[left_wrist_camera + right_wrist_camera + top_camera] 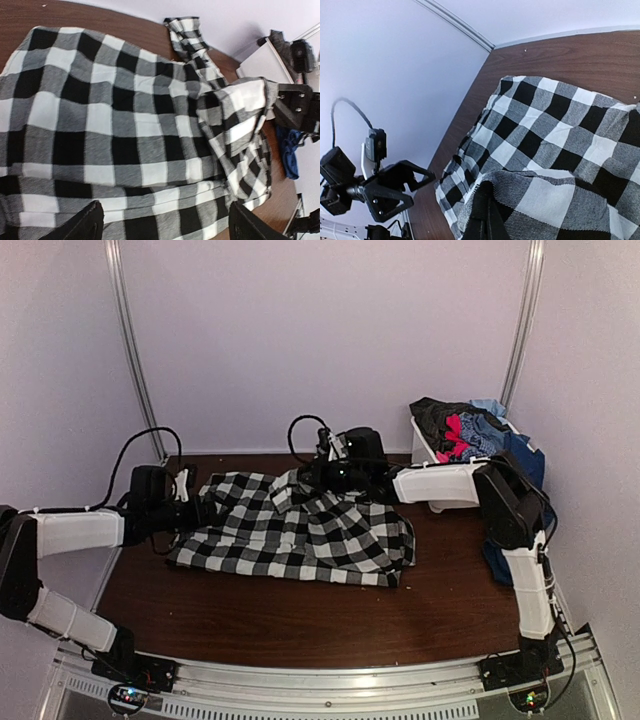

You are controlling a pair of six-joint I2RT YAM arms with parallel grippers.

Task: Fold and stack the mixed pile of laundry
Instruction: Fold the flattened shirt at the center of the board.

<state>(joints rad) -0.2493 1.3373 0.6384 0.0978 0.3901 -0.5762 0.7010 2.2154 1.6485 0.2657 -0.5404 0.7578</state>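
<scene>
The black-and-white checked shirt (pixel 300 535) lies spread across the middle of the brown table (pixel 250 625). My left gripper (pixel 197 508) is at the shirt's left edge. In the left wrist view it (pixel 167 229) is open, its fingers (pixel 82 225) wide apart over the shirt's hem (pixel 150 200). My right gripper (pixel 322 476) is at the shirt's far edge. In the right wrist view it (pixel 487 227) is shut on a raised fold of the checked shirt (pixel 540 195). The rest of the mixed laundry pile (pixel 462 425), dark grey, red and light blue pieces, sits in the bin.
A white plastic bin (pixel 424 447) stands at the back right against the wall. A navy blue piece (pixel 525 462) hangs over the bin's right side and reaches the table behind the right arm (pixel 497 562). White walls close in on three sides.
</scene>
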